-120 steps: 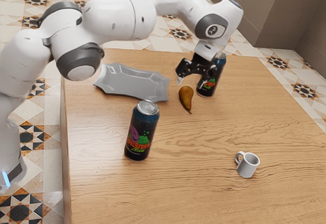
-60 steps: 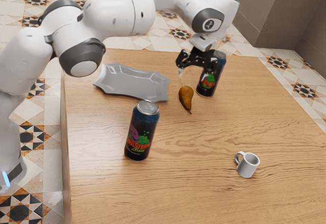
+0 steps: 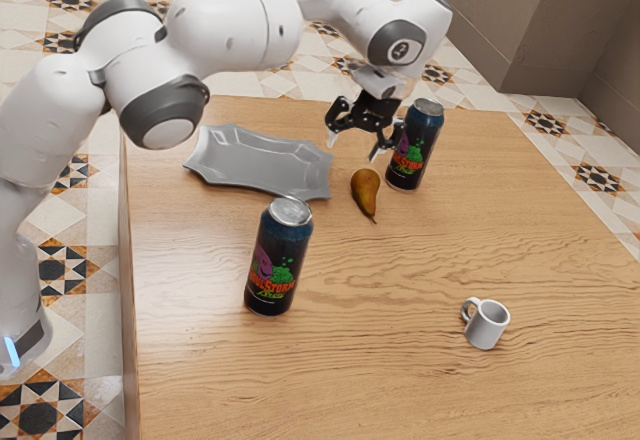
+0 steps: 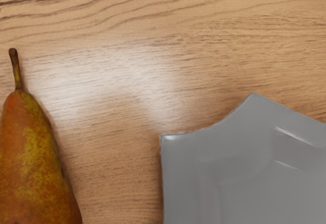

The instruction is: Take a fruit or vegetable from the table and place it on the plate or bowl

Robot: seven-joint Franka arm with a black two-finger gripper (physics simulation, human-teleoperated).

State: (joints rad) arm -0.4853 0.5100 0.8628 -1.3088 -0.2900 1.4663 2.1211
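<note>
- Two black fingers (image 3: 332, 128) stand spread apart with nothing between them, hanging in the air above and a little behind the pear (image 3: 365, 192), clear of it.
- One pear is the only fruit: it lies on its side on the wooden table (image 3: 400, 290), untouched, its narrow stem end pointing toward the table's near edge in the exterior view.
- One grey plate (image 3: 258, 160) with scalloped corners lies flat beside the pear, toward the exterior view's left. Its nearest corner is close to the pear but not touching it.
- One dark drink can, the far can (image 3: 412, 145), stands upright just beside the pear on the exterior view's right and slightly behind it.
- A second, the near can (image 3: 277, 257), stands upright in front of the pear, toward the exterior view's left.
- One small white mug (image 3: 486, 322) stands well apart from the pear, toward the table's near right corner.
- The white arm (image 3: 230, 30) comes in from the exterior view's left, arching over the plate to end above the pear.
- The wrist view looks straight down and adds what the side camera leaves vague. The pear (image 4: 30, 158) has russet skin flecked with yellow-green and a dark stem. A strip of bare table (image 4: 153, 56) parts it from the plate's (image 4: 244, 173) pointed corner and raised rim.
- The cans and mug show in the exterior view.
</note>
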